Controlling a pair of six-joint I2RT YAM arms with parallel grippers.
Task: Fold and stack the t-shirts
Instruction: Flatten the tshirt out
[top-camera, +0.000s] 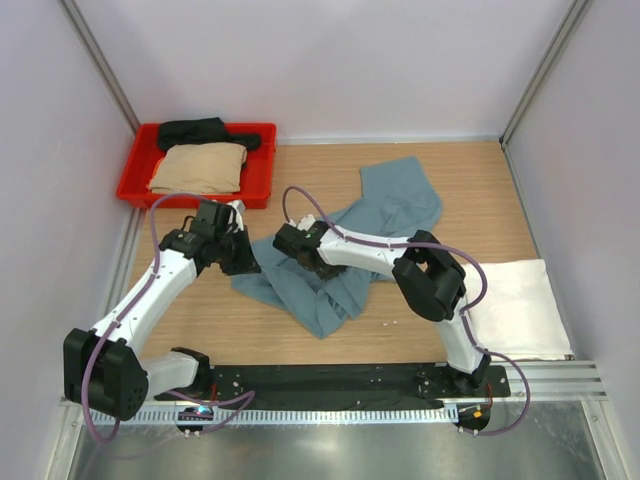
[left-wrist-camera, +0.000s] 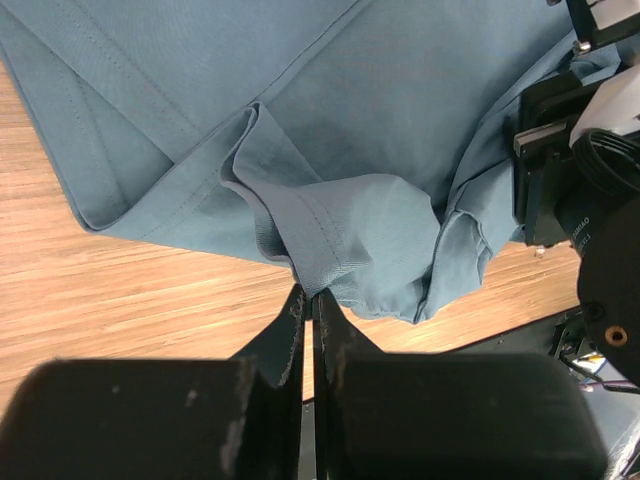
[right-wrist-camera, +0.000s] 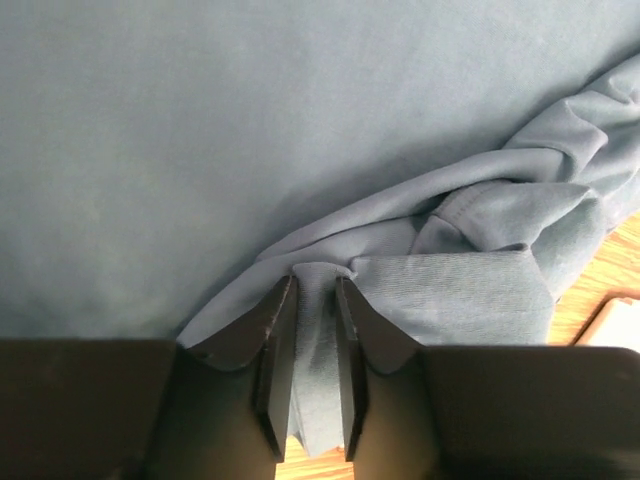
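The teal t-shirt (top-camera: 400, 205) is lying in a rumpled heap in the middle of the bench (top-camera: 480, 180), and both hands are on it. The left hand (left-wrist-camera: 308, 300) is clamped tight on a stitched bit of edge (hem or sleeve cuff, I can't say which). The right hand (right-wrist-camera: 315, 285) has a small ridge of cloth pinched between its fingers, just beside a bunched knot of fabric.

My take: this is the spread-it-flat step, and no fold is made yet. To do it well I'd lift both pinches together, pull them apart sideways until the cloth between them goes taut, then lay it down flat. Check that the right hand has only one layer, otherwise the knot comes along.

The white t-shirt (top-camera: 520, 305) sits folded at the right edge. The tan t-shirt (top-camera: 200, 168) and the black t-shirt (top-camera: 205, 132) are in the red tray (top-camera: 262, 165) at the back left.
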